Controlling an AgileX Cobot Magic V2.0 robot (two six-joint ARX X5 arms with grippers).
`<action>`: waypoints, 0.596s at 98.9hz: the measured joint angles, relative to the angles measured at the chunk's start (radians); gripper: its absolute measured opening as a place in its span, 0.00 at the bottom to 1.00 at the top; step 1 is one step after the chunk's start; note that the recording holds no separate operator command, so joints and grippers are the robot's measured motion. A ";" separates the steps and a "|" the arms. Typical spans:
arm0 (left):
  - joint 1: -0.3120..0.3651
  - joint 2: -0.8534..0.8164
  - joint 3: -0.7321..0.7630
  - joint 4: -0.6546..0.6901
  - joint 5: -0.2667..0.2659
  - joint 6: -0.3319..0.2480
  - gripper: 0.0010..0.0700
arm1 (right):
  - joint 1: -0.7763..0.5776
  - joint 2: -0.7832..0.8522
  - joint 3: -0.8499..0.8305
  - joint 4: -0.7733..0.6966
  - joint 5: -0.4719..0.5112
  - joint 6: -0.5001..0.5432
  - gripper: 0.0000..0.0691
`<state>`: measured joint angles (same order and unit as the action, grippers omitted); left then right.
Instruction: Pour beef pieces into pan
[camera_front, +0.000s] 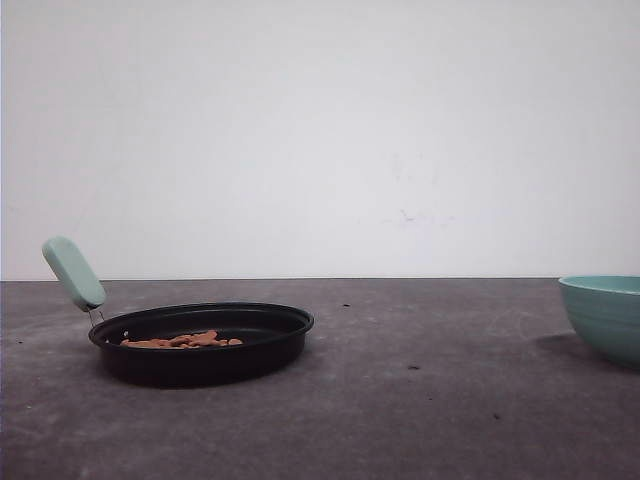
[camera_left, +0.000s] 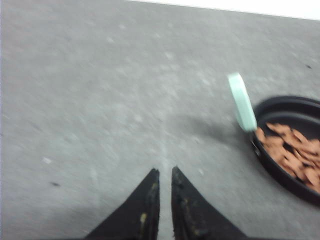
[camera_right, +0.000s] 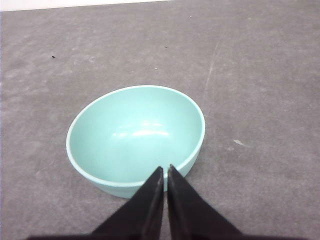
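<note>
Beef (camera_front: 185, 341) lies in the pan (camera_front: 200, 355), a loose low heap of small orange-brown chunks on the pan floor; seen closer from the left wrist (camera_left: 292, 152). Pan sits flat on the grey table (camera_front: 420, 410), left of centre, mint handle (camera_front: 73, 273) angled up and away to the left.

Bowl (camera_front: 605, 315) stands well apart at the right edge. Right wrist view shows it upright and empty (camera_right: 137, 132). Pouring looks not yet done.

Left gripper (camera_left: 165, 182): fingers pressed nearly together, nothing between them, over bare table beside the pan handle (camera_left: 242, 102). Right gripper (camera_right: 165, 177): fingers likewise together, empty, at the near rim of the bowl; contact unclear.

Handling, as a guess:
- chunks look light, loose, dry enough to slide and scatter if tipped fast
- pan looks thin and stiff; the handle is the one obvious hold
- bowl looks smooth and rigid, slippery; pinch it at the rim
</note>
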<state>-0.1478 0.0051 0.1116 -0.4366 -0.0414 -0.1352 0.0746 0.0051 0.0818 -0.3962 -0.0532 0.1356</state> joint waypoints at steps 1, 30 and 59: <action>0.000 0.000 -0.002 0.000 0.005 -0.001 0.01 | 0.000 0.000 0.000 0.000 0.000 0.000 0.01; 0.000 0.000 -0.010 0.030 0.021 -0.011 0.01 | 0.000 0.000 0.000 0.000 0.000 0.000 0.01; 0.000 0.000 -0.010 0.030 0.018 0.051 0.01 | 0.000 0.000 0.000 0.000 0.000 0.000 0.01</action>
<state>-0.1478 0.0051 0.1017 -0.4068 -0.0231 -0.0841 0.0746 0.0051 0.0818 -0.3962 -0.0532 0.1356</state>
